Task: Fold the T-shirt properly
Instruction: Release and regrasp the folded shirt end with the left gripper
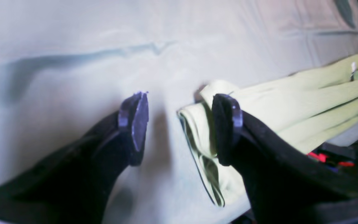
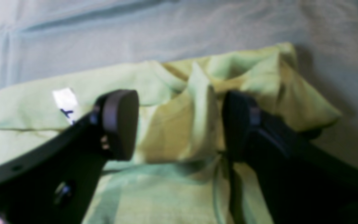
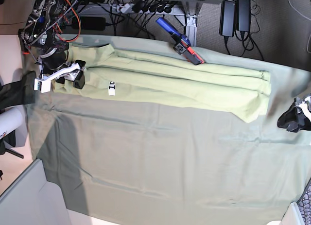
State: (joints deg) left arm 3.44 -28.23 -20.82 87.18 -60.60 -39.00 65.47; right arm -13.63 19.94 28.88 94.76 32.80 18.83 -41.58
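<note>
Left tool [image 1: 179, 127]: dark, blunt rounded fingers, purplish sheen. Right tool [image 2: 179, 124]: same dark fingers, small pale round spots beside them, likely screws. White bracket at its base, near the T-shirt [image 3: 170, 81]; thin red cable above that bracket.

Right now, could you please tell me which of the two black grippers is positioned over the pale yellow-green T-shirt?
The right black gripper, its open jaws straddling a bunched fold; the left is beside the shirt.
</note>
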